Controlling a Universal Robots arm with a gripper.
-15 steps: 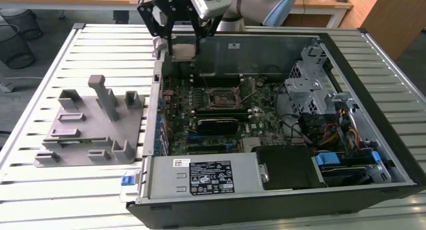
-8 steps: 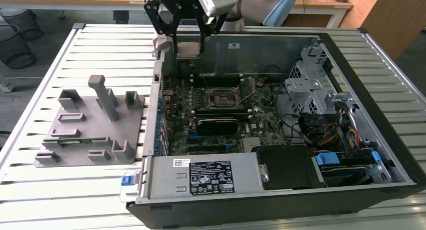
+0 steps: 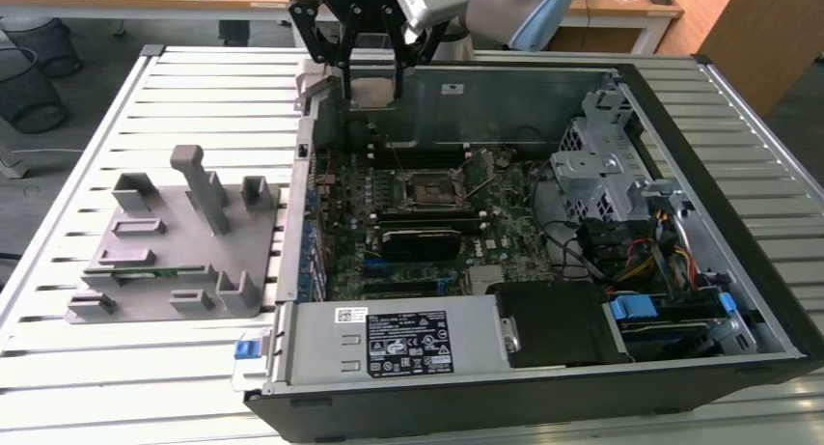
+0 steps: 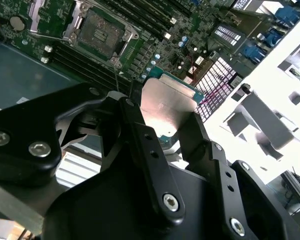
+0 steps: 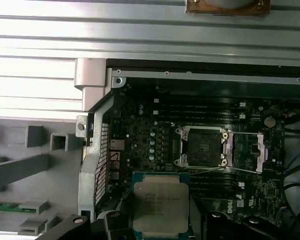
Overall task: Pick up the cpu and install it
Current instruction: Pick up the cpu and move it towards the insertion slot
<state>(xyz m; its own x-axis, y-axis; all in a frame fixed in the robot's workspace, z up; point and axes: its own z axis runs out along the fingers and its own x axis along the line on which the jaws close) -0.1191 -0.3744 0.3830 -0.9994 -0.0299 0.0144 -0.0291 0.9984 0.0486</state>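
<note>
My gripper (image 3: 370, 70) is shut on the cpu (image 3: 373, 88), a small square chip with a silver-grey metal top. It hangs high over the inside of the open computer case (image 3: 721, 271), near the far wall. In both wrist views the cpu (image 4: 166, 102) (image 5: 160, 204) sits clamped between the two black fingers (image 4: 140, 132), flat side showing. The open processor socket (image 3: 425, 187) (image 4: 99, 34) (image 5: 202, 148) lies on the green motherboard below, well apart from the chip, its metal frame swung open beside it.
A grey plastic fixture (image 3: 180, 242) stands on the slatted table (image 3: 77, 368) at the exterior view's left of the case, with a thin green memory stick (image 3: 129, 264) in it. Inside the case are a power supply (image 3: 412, 344), drive cage (image 3: 605, 155) and cables.
</note>
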